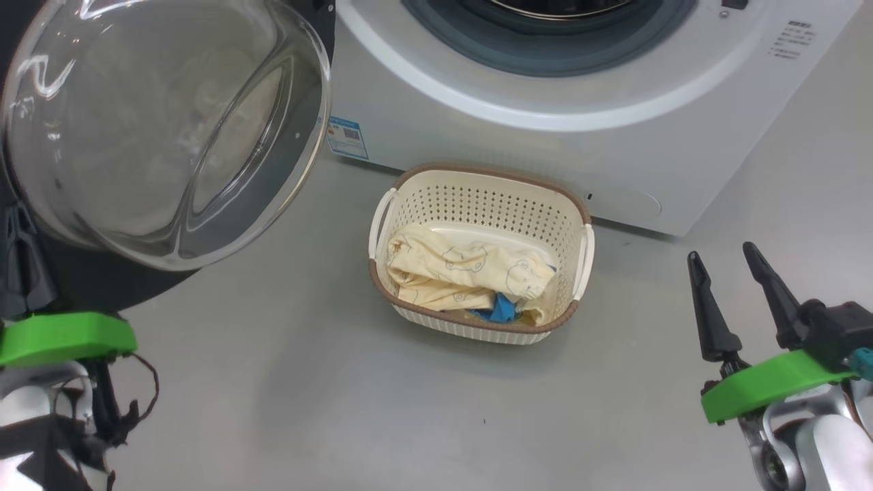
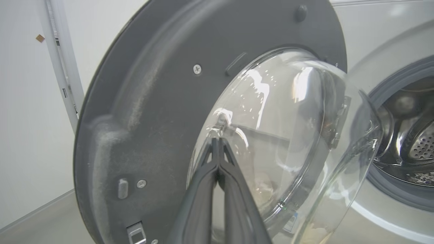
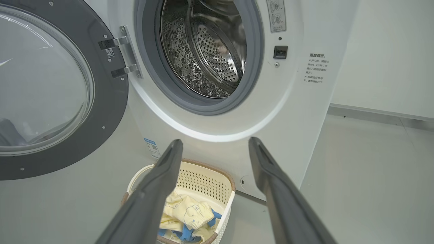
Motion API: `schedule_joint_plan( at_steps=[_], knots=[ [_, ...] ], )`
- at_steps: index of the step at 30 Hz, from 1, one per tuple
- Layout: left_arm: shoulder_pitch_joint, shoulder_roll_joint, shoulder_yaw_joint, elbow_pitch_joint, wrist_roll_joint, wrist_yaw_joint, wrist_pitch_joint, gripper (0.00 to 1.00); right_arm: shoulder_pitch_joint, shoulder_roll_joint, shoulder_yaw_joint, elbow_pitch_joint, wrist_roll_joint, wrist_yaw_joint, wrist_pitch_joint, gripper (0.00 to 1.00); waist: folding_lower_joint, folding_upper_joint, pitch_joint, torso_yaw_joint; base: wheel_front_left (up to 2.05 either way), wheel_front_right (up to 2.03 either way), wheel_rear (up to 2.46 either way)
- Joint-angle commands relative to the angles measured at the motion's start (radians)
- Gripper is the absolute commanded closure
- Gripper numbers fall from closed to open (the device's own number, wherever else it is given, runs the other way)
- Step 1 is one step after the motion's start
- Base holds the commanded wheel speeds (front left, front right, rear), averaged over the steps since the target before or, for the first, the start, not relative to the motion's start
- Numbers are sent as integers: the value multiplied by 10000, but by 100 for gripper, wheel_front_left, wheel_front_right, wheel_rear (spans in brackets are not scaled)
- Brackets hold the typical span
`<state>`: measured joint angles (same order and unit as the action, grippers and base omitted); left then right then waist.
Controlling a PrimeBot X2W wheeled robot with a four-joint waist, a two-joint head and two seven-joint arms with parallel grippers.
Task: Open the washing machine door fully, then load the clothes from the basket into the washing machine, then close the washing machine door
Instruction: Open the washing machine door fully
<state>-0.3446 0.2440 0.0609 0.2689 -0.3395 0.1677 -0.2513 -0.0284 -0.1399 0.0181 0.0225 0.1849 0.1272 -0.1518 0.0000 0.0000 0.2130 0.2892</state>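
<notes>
Clenched tight, the left claw (image 2: 217, 142), fingers pressed together on nothing; tips right at the clear glass bowl of the washing machine door (image 2: 152, 101), contact impossible to judge. One door, round, swung wide open on that claw's side, dull grey inner face and bulging bowl turned out toward the room, hung on two metal hinge straps (image 3: 113, 43) at the opening's edge.

Released, the right claw (image 1: 721, 254), two dark tapered fingers spread wide and empty, pointing toward the washing machine (image 1: 545, 129): one, white, smooth-fronted. Straight beyond those fingers, a grey rubber gasket (image 3: 149, 78) ringing a perforated steel drum (image 3: 217, 57).

One basket (image 1: 477, 198) on the grey floor (image 1: 307, 375), ahead and left of the right claw, well apart from it, between both claws, just before the washer's front. Rectangular with rounded corners, cream perforated plastic, brown woven-look rim, two white handles on the short ends; long axis crosswise, roughly along the washer's front. Inside, the clothes (image 1: 450, 266): crumpled pale yellow cloth with bear outlines over one bright blue piece; number of garments unclear.
</notes>
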Motion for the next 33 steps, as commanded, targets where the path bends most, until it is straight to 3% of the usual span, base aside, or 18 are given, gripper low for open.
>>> schedule_joint_plan(
  at_steps=[1,16,25,26,27,29,30,33],
  knots=[
    [-6,336,315,-643,135,1,-104,100,-205,-19,233,-214,76,35,-199,0,0,0,-233,-183,0,0,0],
    [1447,696,-105,-4427,552,88,791,100,-107,278,370,-102,-17,35,-670,0,0,0,-792,-1466,0,0,0],
    [2614,571,-872,-4740,615,-238,857,100,99,287,658,-222,-91,35,-775,0,0,0,-1014,-2228,0,0,0],
    [2737,621,-985,-4685,677,-330,807,89,127,286,678,-225,-87,35,-783,0,0,0,-1059,-2286,0,0,0],
    [3002,567,-1049,-4571,636,-352,722,56,184,279,723,-228,-86,35,-794,0,0,0,-1143,-2382,0,0,0],
    [3250,545,-1070,-4471,604,-359,650,11,240,277,757,-247,-99,35,-805,0,0,0,-1223,-2453,0,0,0],
    [3358,527,-1090,-4434,578,-371,625,0,276,277,760,-258,-108,35,-810,0,0,0,-1263,-2473,0,0,0],
    [3494,503,-1144,-4415,536,-439,519,0,357,285,749,-283,-122,35,-820,0,0,0,-1338,-2506,0,0,0]
  ],
)
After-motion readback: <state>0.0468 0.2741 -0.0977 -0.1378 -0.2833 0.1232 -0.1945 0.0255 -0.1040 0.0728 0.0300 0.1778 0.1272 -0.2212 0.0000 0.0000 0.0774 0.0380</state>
